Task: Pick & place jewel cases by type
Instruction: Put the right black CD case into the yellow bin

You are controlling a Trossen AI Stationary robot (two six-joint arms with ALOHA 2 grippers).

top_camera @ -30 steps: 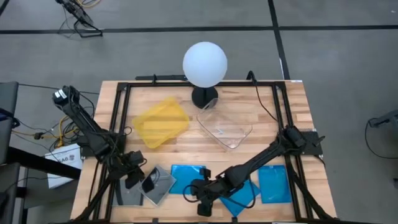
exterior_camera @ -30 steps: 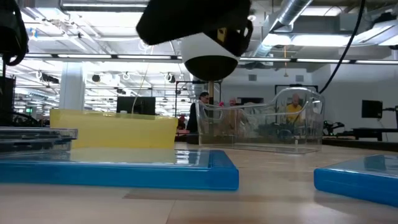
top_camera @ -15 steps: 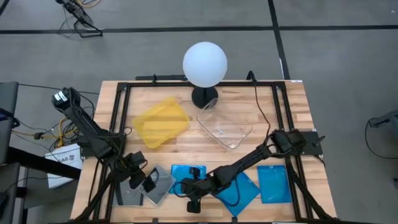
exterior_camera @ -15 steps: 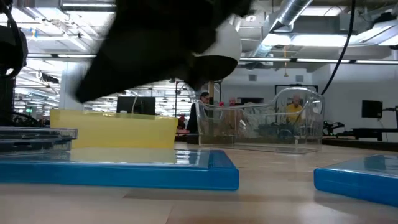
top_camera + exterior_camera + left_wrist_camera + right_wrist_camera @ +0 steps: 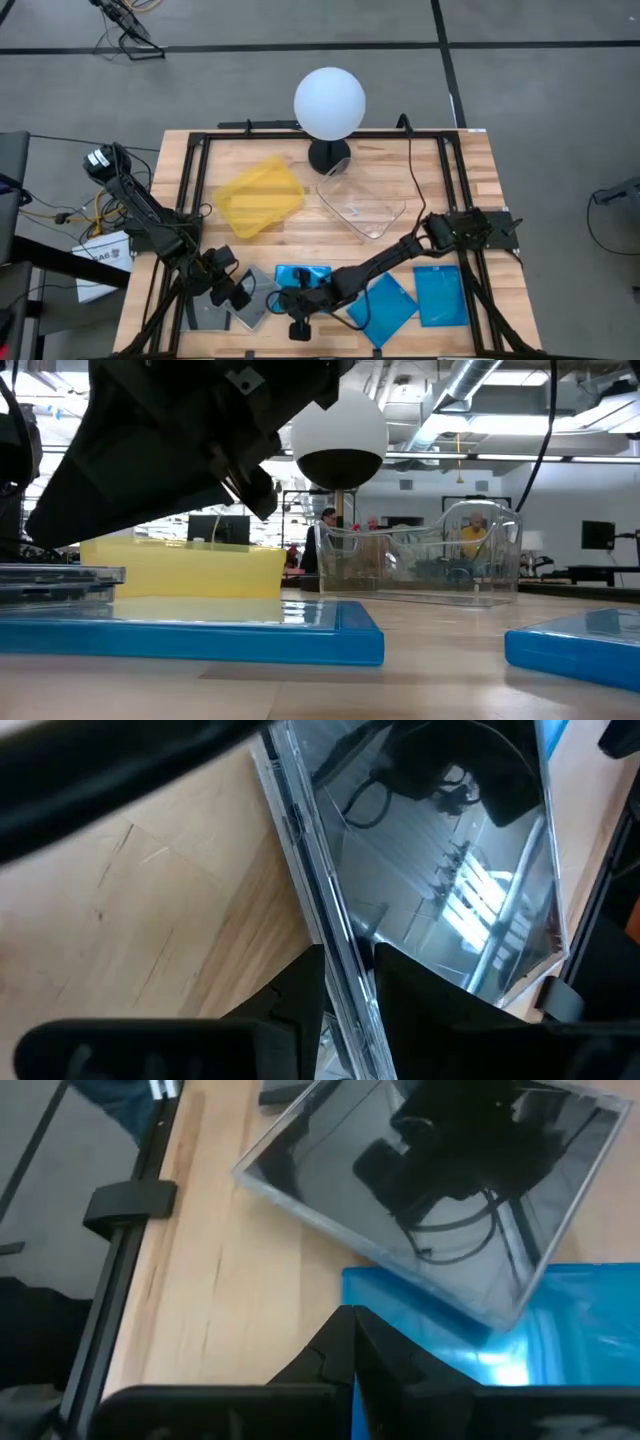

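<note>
**High view: both arms down at the front-edge cases**

High view gives you what no other camera does: the whole wooden table [image 5: 330, 175], the white globe lamp [image 5: 329, 103] at the back, the yellow tray [image 5: 259, 197] and the clear tray [image 5: 362, 208] mid-table, and the jewel cases in a row along the front edge. You see three blue cases [image 5: 440, 296] to the right and grey cases [image 5: 262, 292] to the left.

The right arm reaches low from the right rail across the blue cases, so its right gripper [image 5: 297, 325] sits at the front edge, beside the grey ones. The left arm folds in from the left rail, with the left gripper [image 5: 233, 293] on the grey cases.

Only the wrist views settle the claws. In the left wrist view, the fingers [image 5: 300, 1000] pinch the edge of a tilted grey, clear-faced case [image 5: 440, 890]. In the right wrist view, the fingertips [image 5: 350, 1342] are pressed together, holding nothing, above a blue case corner.

No writing is readable.
</note>
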